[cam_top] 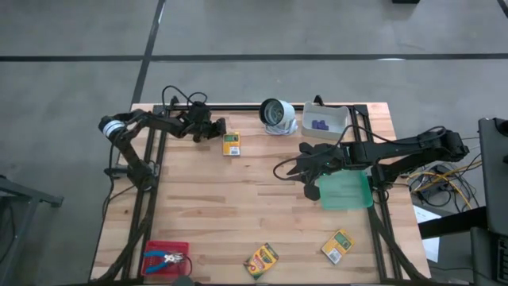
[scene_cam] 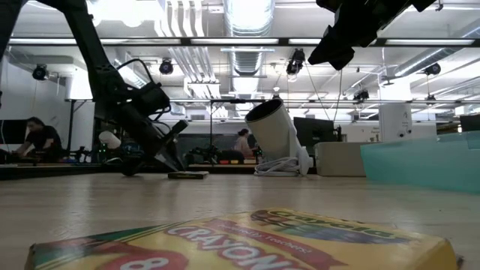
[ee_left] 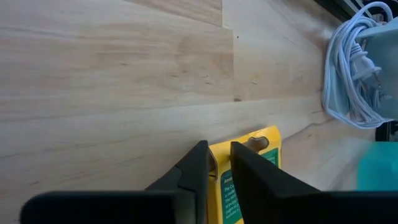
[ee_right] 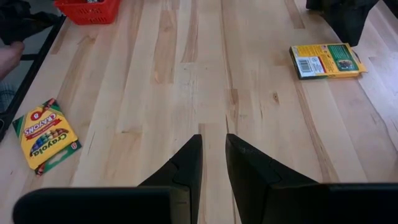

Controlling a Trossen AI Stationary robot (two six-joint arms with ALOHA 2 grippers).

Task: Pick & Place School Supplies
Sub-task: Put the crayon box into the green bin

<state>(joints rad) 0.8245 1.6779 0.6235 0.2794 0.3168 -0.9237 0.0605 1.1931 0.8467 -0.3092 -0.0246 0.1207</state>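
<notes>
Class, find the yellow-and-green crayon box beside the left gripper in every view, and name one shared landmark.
High view: yellow-and-green crayon box, upper left-centre.
Low view: flat, left-centre.
Left wrist view: bottom centre, by the left gripper.
Right wrist view: upper right.
Landmark: white-grey round object.

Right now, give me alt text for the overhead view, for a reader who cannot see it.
On a wooden table, the left gripper reaches a crayon box near the far edge, while the right gripper hovers mid-table beside a green bin. Two more crayon boxes and a red tray line the near edge.
</notes>
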